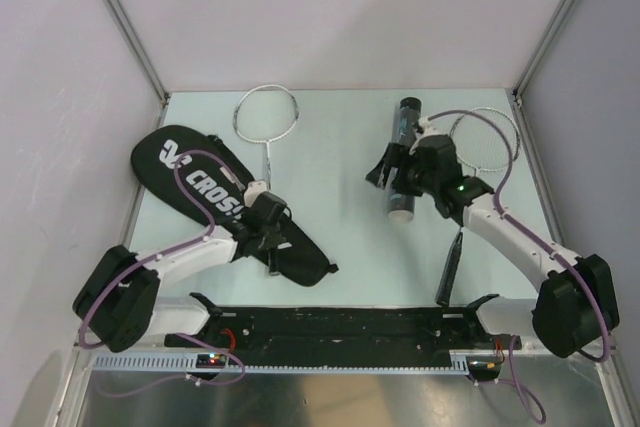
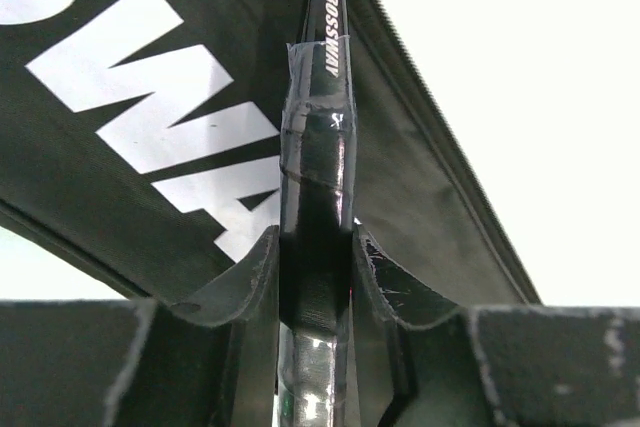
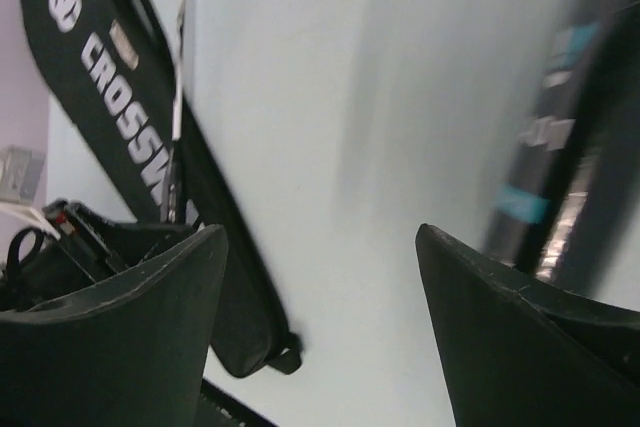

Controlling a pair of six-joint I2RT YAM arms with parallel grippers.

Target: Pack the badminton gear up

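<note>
Pinching the first racket (image 2: 316,167) by its black handle with the left gripper (image 2: 315,242), pads tight against both sides. Sitting over the racket bag (image 1: 190,172) rather than inside it, with the head out past the bag's far edge above the table (image 1: 330,207); resting on the fabric or lifted clear, can't tell.

Holding the right gripper (image 3: 320,247) spread wide with nothing between the fingers, well above the tube (image 1: 403,147) lying on the table. Second racket (image 1: 487,137) on the far right, well apart from the bag. No shuttlecocks in sight; any inside the tube, can't tell.

Probably at the step of getting the first racket into the bag. Risks from here:
- gripping low on a long, thin frame; likely droop or swing of the head on lifting; could catch the strings on the zip edge
- glossy wrap on the handle; possible twist or slide in the pads under that leverage
- maybe pinching bag fabric along with the handle; would drag the bag on the lift
- no visible hold on the bag mouth; pushing in could just shove the bag across the table
- round tube well below open fingers; easy to nudge into rolling toward the second racket
</note>
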